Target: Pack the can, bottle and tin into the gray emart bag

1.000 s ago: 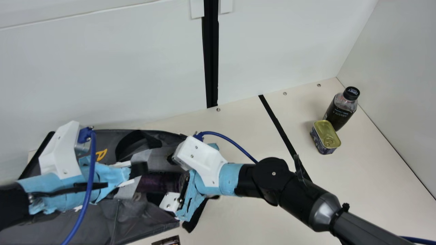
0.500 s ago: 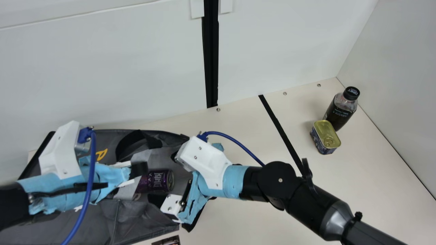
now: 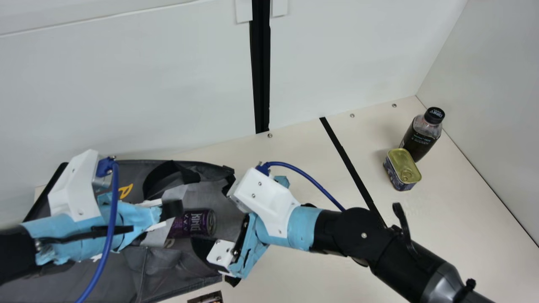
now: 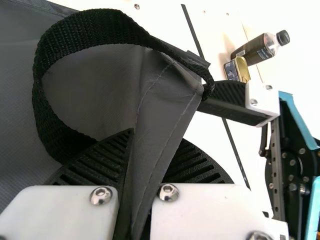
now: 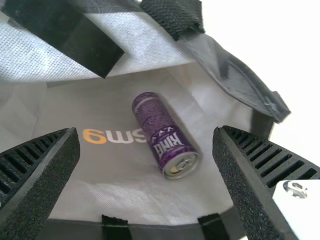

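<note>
One of the three is packed, as I judge it: the purple drink can [image 5: 165,135] lies on its side inside the gray emart bag [image 3: 181,269], on the pale lining by the printed lettering. Two are left. The dark bottle [image 3: 419,136] stands upright on the cream table [image 3: 311,269], beyond the black strip [image 3: 345,158], and the gold-topped pull-tab tin [image 3: 403,168] sits just beside it; whether they touch I cannot tell.

My right claw [image 5: 145,132] is spread wide with nothing between its fingers — the can lies free of both pads, farther down in the bag. I have it at the end of the bag nearer the bottle and tin. My left claw [image 4: 150,155] is closed on a fold of the bag's gray edge, with the black webbing handle [image 4: 100,22] looping close by; that grip, I judge, is what keeps the mouth open.

Next, the right should go out to the tin or the bottle. The tin seems the trickier: low, and close enough to the bottle that a careless finger could tip it — so I would come in squarely, from the clear side.
</note>
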